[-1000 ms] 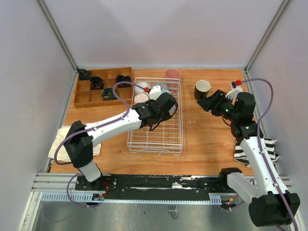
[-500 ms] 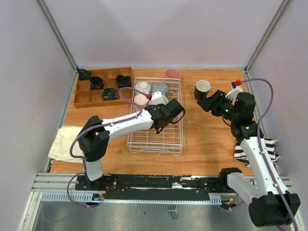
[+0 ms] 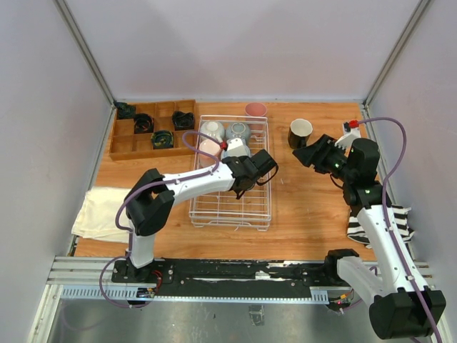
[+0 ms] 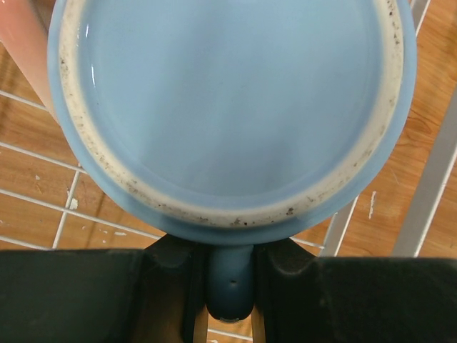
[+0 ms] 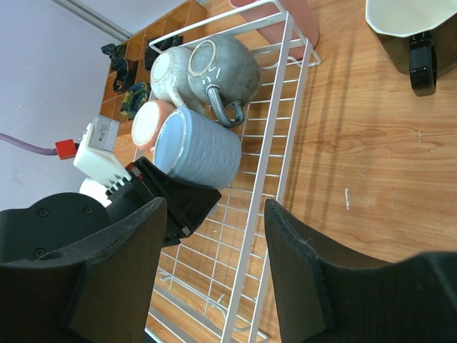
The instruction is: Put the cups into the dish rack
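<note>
**Left fingers.** The left fingers (image 4: 230, 279) are closed to a narrow gap on the handle of the light blue mug (image 4: 228, 107). One finger pad (image 4: 171, 275) lies on each side of the handle. The mug's unglazed foot ring faces the wrist camera, and its body extends directly ahead of the fingers. From overhead, the left fingers (image 3: 251, 166) and the light blue mug (image 3: 238, 148) lie inside the dish rack (image 3: 232, 209), in its far half. Whether the mug rests on the wires cannot be told.

**Neighbouring cups.** The pale pink mug (image 3: 208, 146) is just beside the held mug, to the left of the fingers. Beyond the fingertips, at the rack's far end, the white mug (image 3: 212, 129) and the grey-green mug (image 3: 238, 130) sit side by side. The pink tumbler (image 3: 255, 109) stands on the desk (image 3: 307, 207), just outside the far rim.

**Right fingers.** The right fingers (image 3: 308, 153) stand moderately apart and hold nothing. The black mug (image 3: 300, 132) stands upright on the desk off to their right and well below, clear of the tips. In the right wrist view, the dish rack (image 5: 289, 78) and the light blue mug (image 5: 196, 150) lie ahead between the two fingers. The black mug (image 5: 407, 28) lies off to one side.
</note>
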